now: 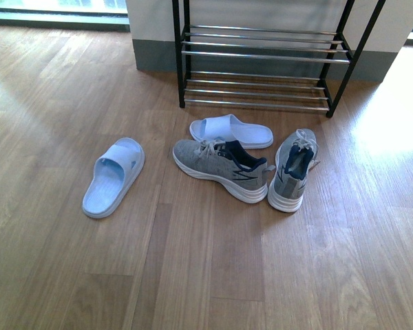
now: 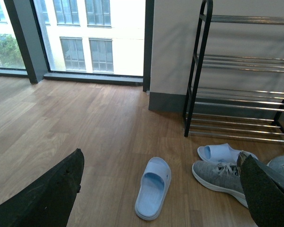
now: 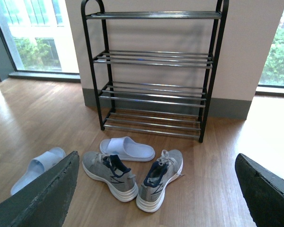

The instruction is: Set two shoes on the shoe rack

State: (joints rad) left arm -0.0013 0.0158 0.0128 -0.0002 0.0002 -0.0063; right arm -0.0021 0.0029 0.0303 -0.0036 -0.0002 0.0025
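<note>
Now | white slide (image 1: pixel 232 130) between sneakers (image 1: pixel 220 168) and rack (image 1: pixel 261 56) | left fingers (image 2: pixel 42 198), right fingers (image 3: pixel 38 198) spread (empty)

Underfoot there's a warm brown wooden plank floor (image 1: pixel 193 275), smooth, with a soft satin sheen where the daylight lands. The tall black metal-framed shoe rack (image 3: pixel 212 71) looks matt on its frame, but its thin chrome shelf bars (image 3: pixel 154 60) gleam bright. One grey knit sneaker (image 1: pixel 217 165) shows soft, speckled matt cloth over a smooth white rubbery sole, and the second grey knit sneaker (image 1: pixel 292 172) is the same. The pale blue moulded slide (image 1: pixel 113 177) and the whiter moulded slide (image 1: pixel 230 129) look smooth and plasticky.
</note>
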